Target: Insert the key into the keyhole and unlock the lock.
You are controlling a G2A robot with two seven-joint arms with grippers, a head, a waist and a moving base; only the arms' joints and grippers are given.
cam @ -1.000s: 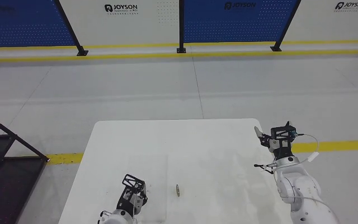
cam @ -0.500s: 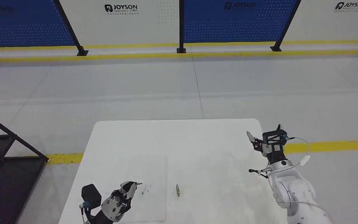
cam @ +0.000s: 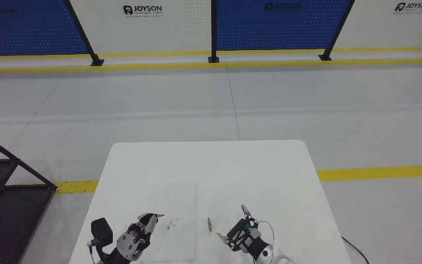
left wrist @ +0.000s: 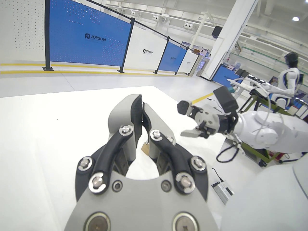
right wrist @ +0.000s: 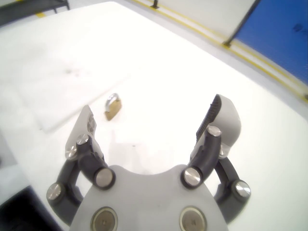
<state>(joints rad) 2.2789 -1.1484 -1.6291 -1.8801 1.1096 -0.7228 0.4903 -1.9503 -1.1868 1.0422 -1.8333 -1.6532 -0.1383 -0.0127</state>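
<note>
Tabletop point(cam: 264, 171) is broad and white, with a thin pale sheet point(cam: 175, 204) laid on its near left part. The right pincer point(right wrist: 151, 103) and left pincer point(left wrist: 142, 104) flank the padlock point(right wrist: 113, 106), which lies on bare surface just beside the sheet's edge. As I judge it, the step in hand is securing that padlock before any key goes in.

To do it well, I would bring the right pincer squarely over the brass body and close on its sides, not on the shackle. I would leave the end opposite the shackle free, since that is presumably where the keyhole sits. The padlock looks small and light, so it will likely skid if one finger touches first. I want both fingers meeting it together, then a firm hold so it cannot twist when the key turns.

The right pincer hangs low over the tabletop, tipped down toward the padlock, fingers spread wide and holding nothing. The padlock is just ahead of it, nearer one finger than the other, with the shackle end pointing away.

The left pincer sits above the sheet, aimed across toward the right arm, its pads pressed together or very nearly. I cannot make out the key, so I cannot tell whether it is pinched there. I would confirm that before lining anything up.
</note>
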